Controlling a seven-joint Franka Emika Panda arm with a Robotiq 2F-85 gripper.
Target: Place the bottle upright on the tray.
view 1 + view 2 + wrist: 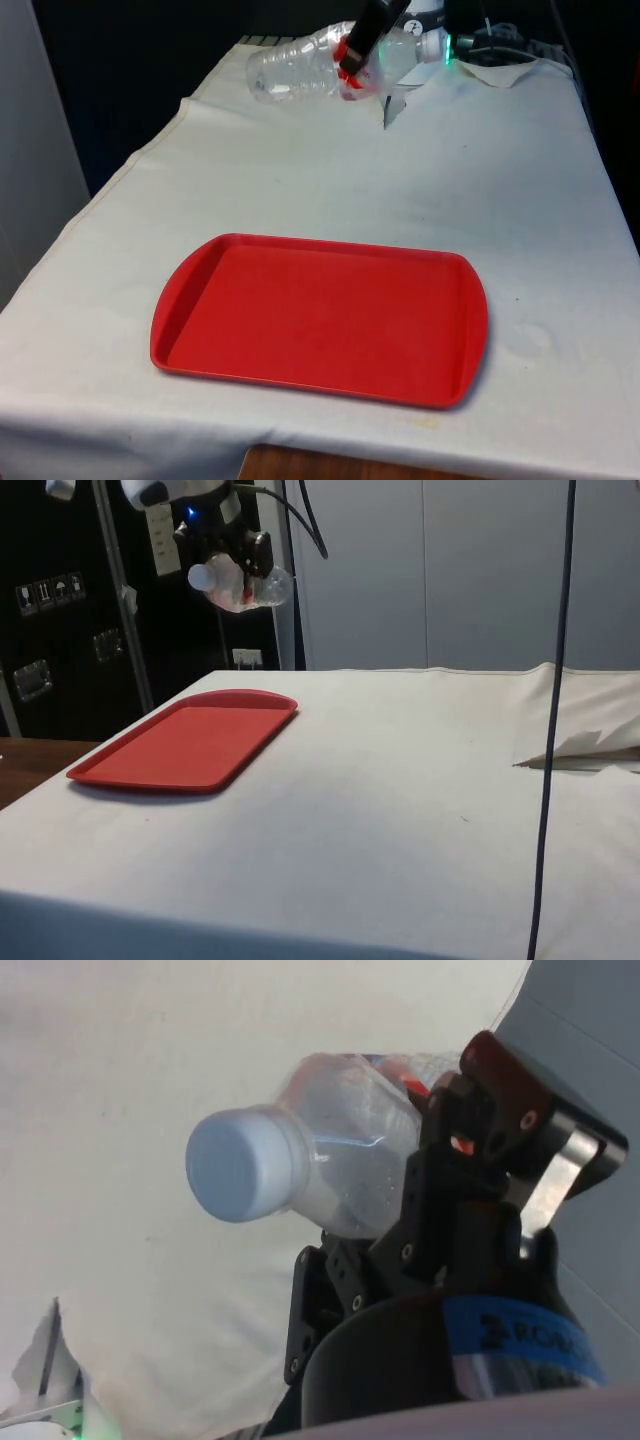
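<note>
A clear plastic bottle [295,70] with a white cap [432,45] and a red label hangs on its side in the air above the table's far end. My black gripper [355,62] is shut on it around the middle. In the side view the gripper [245,578] holds the bottle [240,588] well above the table, cap [203,577] pointing towards the tray's side. The wrist view has the cap [240,1165] and the neck [350,1160] sticking out past one finger [440,1185]. The red tray [320,320] lies flat near the table's front edge with nothing on it.
A crumpled fold of white cloth [505,70] lies at the far end on the front view's right. In the side view a dark cable [550,730] hangs down in the foreground over a cloth fold [590,745]. The table drops off close in front of the tray [190,740].
</note>
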